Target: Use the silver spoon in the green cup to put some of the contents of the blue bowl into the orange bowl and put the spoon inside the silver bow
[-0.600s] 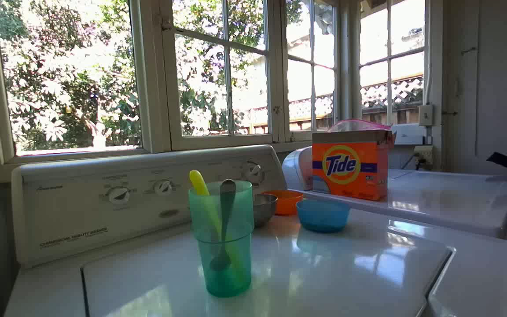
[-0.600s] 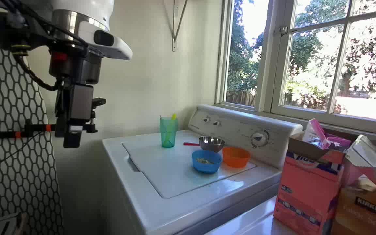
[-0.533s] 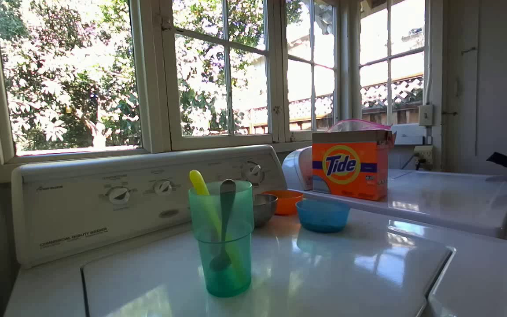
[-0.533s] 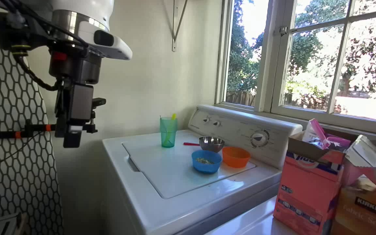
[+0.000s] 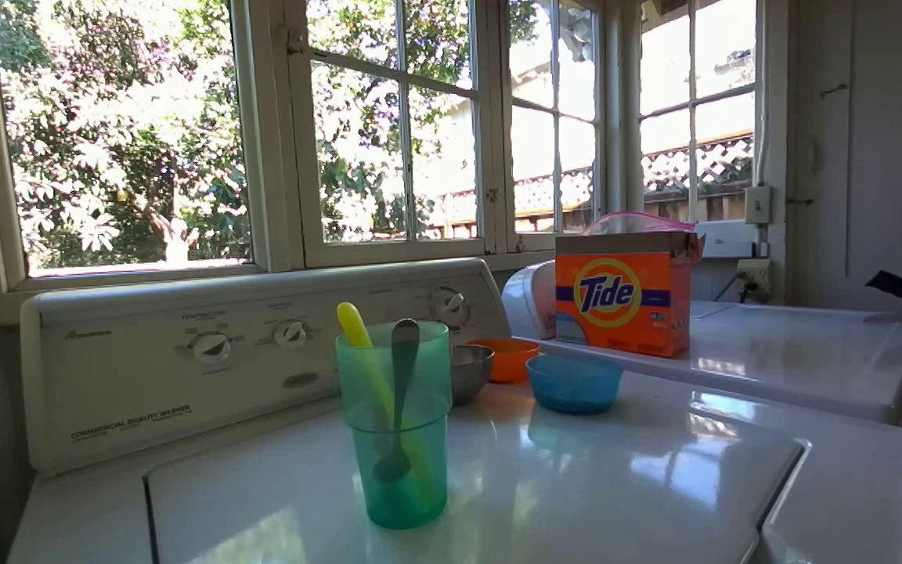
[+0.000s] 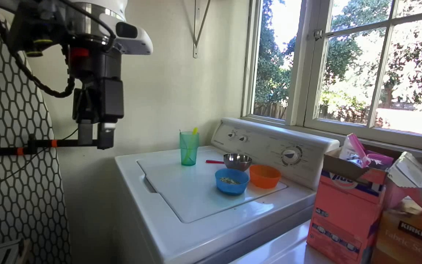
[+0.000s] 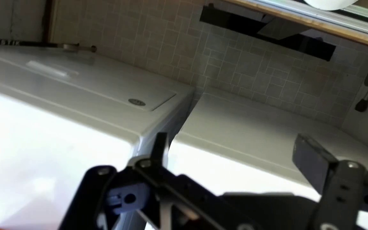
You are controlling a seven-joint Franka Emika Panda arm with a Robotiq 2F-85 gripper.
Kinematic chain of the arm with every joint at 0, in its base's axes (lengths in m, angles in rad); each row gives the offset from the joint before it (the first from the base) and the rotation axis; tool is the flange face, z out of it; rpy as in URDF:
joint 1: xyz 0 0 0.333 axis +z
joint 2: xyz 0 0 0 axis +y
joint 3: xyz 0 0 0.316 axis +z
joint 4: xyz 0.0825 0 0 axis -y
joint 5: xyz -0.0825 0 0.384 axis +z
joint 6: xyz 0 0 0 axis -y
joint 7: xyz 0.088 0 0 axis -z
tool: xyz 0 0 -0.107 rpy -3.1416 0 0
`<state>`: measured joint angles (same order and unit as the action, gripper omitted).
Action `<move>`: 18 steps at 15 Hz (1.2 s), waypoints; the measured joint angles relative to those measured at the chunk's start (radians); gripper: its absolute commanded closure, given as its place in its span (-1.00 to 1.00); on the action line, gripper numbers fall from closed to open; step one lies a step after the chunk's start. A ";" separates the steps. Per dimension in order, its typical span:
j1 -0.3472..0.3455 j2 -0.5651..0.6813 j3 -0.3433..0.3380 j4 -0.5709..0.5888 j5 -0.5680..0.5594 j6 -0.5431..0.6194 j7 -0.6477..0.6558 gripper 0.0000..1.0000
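The silver spoon (image 5: 404,368) stands in the green cup (image 5: 412,507) beside a yellow utensil (image 5: 351,323). The green cup also shows in an exterior view (image 6: 184,148). The blue bowl (image 6: 231,189) holds pale bits. The orange bowl (image 6: 265,179) sits beside it. The silver bowl (image 6: 237,167) is just behind. All three bowls show in both exterior views. My gripper (image 6: 95,136) hangs left of the washer, away from the cup and bowls. In the wrist view my gripper (image 7: 235,155) has its fingers wide apart with nothing between them.
The things stand on a white washer top (image 6: 181,190) with a raised control panel (image 6: 266,143) behind. A red handle (image 6: 214,161) lies by the silver bowl. Detergent boxes (image 6: 343,216) stand on the neighbouring machine. A black rod (image 6: 68,143) passes near my gripper. A wall runs behind the cup.
My arm has moved a little right and my gripper is slightly higher and turned, so both fingers now show side by side. The cup, spoon and bowls have not moved.
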<state>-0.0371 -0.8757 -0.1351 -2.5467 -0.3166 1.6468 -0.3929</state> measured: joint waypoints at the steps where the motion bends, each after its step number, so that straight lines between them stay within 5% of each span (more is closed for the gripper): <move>1: 0.021 -0.001 0.011 0.016 -0.009 0.013 -0.012 -1.00; 11: 0.258 0.021 0.141 0.253 0.009 0.063 -0.122 -1.00; 18: 0.389 0.159 0.222 0.436 0.037 0.081 -0.233 -1.00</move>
<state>0.3514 -0.7167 0.0871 -2.1104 -0.2799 1.7274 -0.6259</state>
